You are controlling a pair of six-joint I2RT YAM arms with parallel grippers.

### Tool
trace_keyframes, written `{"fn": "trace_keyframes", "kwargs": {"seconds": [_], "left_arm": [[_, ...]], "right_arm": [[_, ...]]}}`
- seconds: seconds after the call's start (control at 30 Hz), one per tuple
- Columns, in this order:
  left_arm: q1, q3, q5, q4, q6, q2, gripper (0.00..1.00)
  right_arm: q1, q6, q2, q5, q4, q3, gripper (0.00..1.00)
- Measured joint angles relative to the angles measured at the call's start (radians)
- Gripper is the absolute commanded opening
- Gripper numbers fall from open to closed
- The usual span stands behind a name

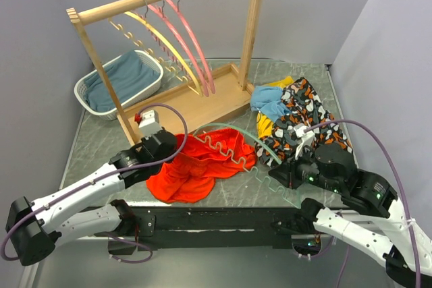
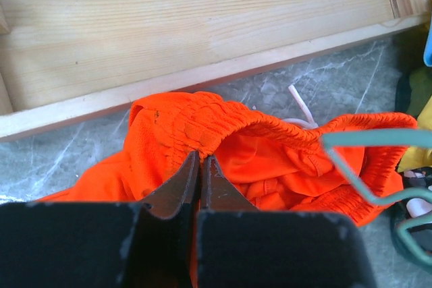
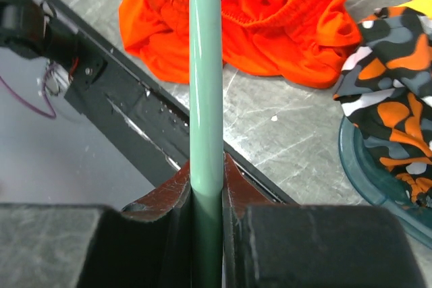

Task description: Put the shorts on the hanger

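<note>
The orange-red shorts (image 1: pixel 202 163) lie crumpled on the table near its front edge, left of centre. My left gripper (image 1: pixel 177 148) is shut on their elastic waistband (image 2: pixel 196 129); the jaws stand pressed together with orange fabric between them. The white drawstring (image 2: pixel 298 103) shows behind the waistband. The mint-green hanger (image 1: pixel 233 146) lies tilted over the shorts' right side, its notched bar running toward my right arm. My right gripper (image 1: pixel 282 179) is shut on the hanger's smooth bar (image 3: pixel 206 99), which points toward the shorts (image 3: pixel 270 25). The hanger's end also shows in the left wrist view (image 2: pixel 368 141).
A wooden rack (image 1: pixel 182 99) with two pink hangers (image 1: pixel 192 38) and a yellow hanger (image 1: pixel 165 42) stands at the back. A white basket (image 1: pixel 101 99) holds light blue cloth. A patterned garment (image 1: pixel 304 116) with blue and yellow cloths lies at right. The table's front edge (image 3: pixel 155 119) is close.
</note>
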Motion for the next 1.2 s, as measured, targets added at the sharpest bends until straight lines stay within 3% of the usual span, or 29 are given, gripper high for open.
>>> {"fn": "trace_keyframes", "kwargs": {"seconds": [0.3, 0.67, 0.73, 1.2], "left_arm": [[0.0, 0.042, 0.027, 0.019, 0.082, 0.013, 0.01], [-0.003, 0.035, 0.27, 0.14, 0.28, -0.06, 0.04], [-0.019, 0.034, 0.322, 0.156, 0.323, -0.103, 0.08], [-0.036, 0.022, 0.357, 0.149, 0.352, -0.183, 0.46]], "right_arm": [[0.085, -0.033, 0.092, -0.01, 0.013, 0.0, 0.0], [0.229, -0.089, 0.19, 0.091, 0.254, -0.118, 0.0], [0.255, -0.117, 0.211, 0.126, 0.366, -0.204, 0.0], [0.29, -0.142, 0.226, 0.169, 0.651, -0.361, 0.0]]}}
